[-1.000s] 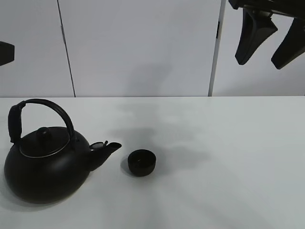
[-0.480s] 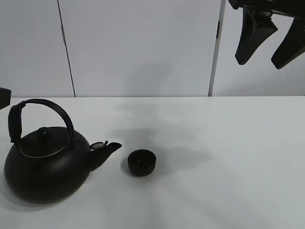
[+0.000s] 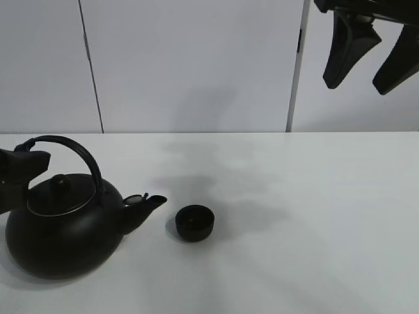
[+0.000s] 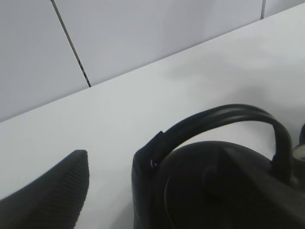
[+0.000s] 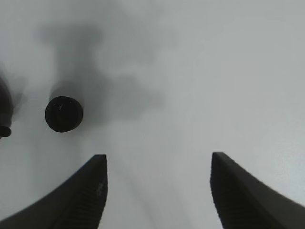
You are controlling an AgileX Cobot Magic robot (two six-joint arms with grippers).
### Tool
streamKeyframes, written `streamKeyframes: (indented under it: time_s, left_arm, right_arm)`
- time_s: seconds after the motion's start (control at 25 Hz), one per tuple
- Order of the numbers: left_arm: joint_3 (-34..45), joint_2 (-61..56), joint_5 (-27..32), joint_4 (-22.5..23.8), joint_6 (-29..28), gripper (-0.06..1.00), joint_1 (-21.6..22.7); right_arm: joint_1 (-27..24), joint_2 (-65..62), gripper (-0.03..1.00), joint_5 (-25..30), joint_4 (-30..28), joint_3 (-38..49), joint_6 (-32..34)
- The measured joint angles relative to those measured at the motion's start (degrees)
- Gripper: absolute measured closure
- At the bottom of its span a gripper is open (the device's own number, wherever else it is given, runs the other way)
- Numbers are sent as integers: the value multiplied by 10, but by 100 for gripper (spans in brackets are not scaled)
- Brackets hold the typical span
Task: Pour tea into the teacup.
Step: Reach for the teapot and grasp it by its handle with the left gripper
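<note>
The teacup (image 3: 194, 223) stands upright on the white table (image 3: 314, 216), left of the middle and toward the near edge. It is just right of the spout (image 3: 147, 204) of the black kettle (image 3: 62, 229) and does not touch it. The left gripper (image 3: 23, 169) is at the far-left edge by the kettle's arched handle (image 3: 59, 138). Its jaws are spread wide and grip nothing; one ribbed finger (image 4: 52, 195) is just beside the handle with a gap showing. The kettle lies between this gripper and the teacup. The right gripper (image 3: 355, 88) hangs high at the far right, well apart from the teacup, with its jaws apart and nothing between them.
</note>
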Motion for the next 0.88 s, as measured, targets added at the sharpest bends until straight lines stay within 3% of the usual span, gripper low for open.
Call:
streamKeyframes:
  time_s: [0.24,0.4,0.88]
  left_arm:
    - [-1,107,-141,-40,7,40,0]
    - [-3,160,-153,-82,7,40,0]
    - [-12,179,-167,-89,3,45,0]
  right_arm:
    - [0,0,54,0,0,0,0]
    - [0,0,54,0,0,0,0]
    - [0,0,54,-1,0,0,0]
